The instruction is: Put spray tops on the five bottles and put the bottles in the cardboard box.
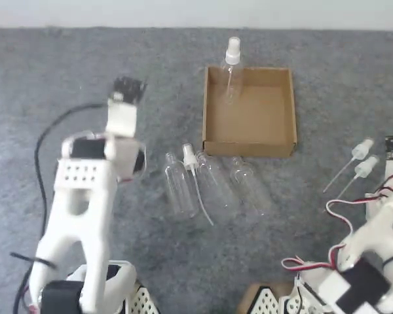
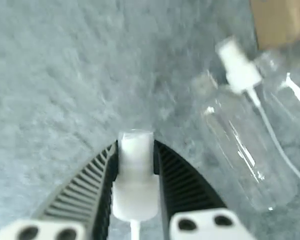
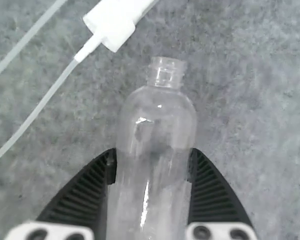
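**Top in one grip, open bottle in the other**

The left gripper [image 2: 135,147] is clamped on a spray top [image 2: 135,185], its tube trailing back toward the wrist. The right gripper [image 3: 152,152] clasps an uncapped bottle [image 3: 155,130]. The bottle's long axis runs straight out between the fingers, open neck leading. The two grippers are well apart, so top and neck must meet somewhere between them. The cardboard box [image 1: 249,140] holds one capped bottle [image 1: 230,75], upright at its far left corner. Three bare bottles [image 1: 213,186] lie just in front of the box.
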You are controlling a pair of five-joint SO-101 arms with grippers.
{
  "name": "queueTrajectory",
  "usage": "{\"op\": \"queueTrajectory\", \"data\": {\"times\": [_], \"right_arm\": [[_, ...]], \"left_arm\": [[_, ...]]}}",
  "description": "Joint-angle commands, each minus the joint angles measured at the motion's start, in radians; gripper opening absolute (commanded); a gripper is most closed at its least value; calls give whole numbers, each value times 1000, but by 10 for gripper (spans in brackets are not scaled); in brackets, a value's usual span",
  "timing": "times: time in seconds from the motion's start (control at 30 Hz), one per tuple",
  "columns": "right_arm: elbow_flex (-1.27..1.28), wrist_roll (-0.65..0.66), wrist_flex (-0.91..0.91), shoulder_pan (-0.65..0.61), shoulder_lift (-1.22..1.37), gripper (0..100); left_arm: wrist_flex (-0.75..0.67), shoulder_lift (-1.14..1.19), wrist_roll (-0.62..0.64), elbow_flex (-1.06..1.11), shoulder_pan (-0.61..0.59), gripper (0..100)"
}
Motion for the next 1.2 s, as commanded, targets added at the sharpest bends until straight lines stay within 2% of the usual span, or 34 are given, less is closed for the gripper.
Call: {"op": "queueTrajectory", "data": {"times": [0.0,0.17,0.37,0.53,0.67,1.0,1.17], "right_arm": [[-11,17,-110,13,56,75],[-8,17,-114,13,79,75],[-8,18,-114,41,79,76],[-8,20,-114,51,79,76],[-6,84,-114,54,79,76],[-3,84,-113,56,87,76],[-3,84,-113,56,88,76]], "left_arm": [[-71,-43,-8,76,3,13],[-112,51,-8,101,0,27],[-164,169,-8,97,8,157],[-190,215,-8,91,8,156],[-190,196,-8,91,6,156],[-207,267,-18,122,9,155],[-270,341,-37,127,9,144]]}}
